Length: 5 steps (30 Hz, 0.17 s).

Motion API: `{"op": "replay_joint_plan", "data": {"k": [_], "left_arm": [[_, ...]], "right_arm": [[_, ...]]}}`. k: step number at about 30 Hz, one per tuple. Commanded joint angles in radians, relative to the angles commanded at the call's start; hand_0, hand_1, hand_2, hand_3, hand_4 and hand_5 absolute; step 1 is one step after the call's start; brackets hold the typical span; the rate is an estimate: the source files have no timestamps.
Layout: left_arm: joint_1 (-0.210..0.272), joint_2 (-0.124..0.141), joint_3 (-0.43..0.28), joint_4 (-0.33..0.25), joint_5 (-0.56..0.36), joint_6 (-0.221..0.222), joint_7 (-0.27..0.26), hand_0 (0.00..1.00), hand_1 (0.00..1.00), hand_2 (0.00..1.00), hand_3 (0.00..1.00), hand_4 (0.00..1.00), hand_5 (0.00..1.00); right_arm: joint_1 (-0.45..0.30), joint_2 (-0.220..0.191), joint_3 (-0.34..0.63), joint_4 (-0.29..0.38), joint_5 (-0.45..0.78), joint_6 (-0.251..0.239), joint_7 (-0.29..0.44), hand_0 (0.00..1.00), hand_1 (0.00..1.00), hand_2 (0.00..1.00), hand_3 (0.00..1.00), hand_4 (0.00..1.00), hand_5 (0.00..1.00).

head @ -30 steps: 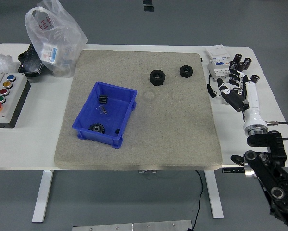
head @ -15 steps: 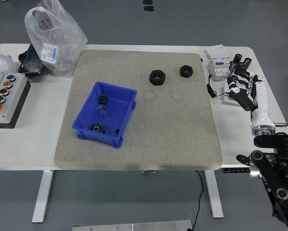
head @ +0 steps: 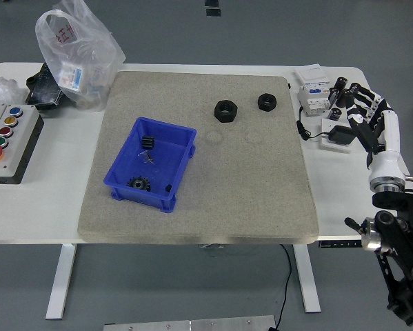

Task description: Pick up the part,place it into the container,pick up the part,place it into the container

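Note:
Two black hexagonal nut-like parts lie on the grey mat [head: 247, 186]: a larger one [head: 225, 110] and a smaller one [head: 267, 101] to its right, near the far edge. A blue open container [head: 152, 162] sits on the mat's left half with several small black parts inside, among them a gear [head: 136, 183]. My right hand [head: 361, 117] is over the bare table to the right of the mat, well apart from both parts, fingers spread and holding nothing. My left arm is out of view.
A white electrical module [head: 314, 88] and a small black device with a cable [head: 337, 135] lie by my right hand. A button box [head: 6, 136], a clear plastic bag [head: 75, 52] and a black tray [head: 44, 89] stand at the left.
My right hand has moved to the right and a little farther back, away from the mat, uncovering the small black device. The parts and container have not moved.

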Motion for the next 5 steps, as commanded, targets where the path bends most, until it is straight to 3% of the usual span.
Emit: {"op": "replay_joint_plan", "data": {"k": [5], "left_arm": [[0.000,-0.001,0.002,0.000,-0.003,0.000,0.001,0.607,0.631,0.602,0.630,0.630,0.267]], "right_arm": [[-0.003,0.005,-0.009,-0.010,0.043,0.010,0.026,0.610,0.727,0.772,0.759,0.789,0.507]]}}
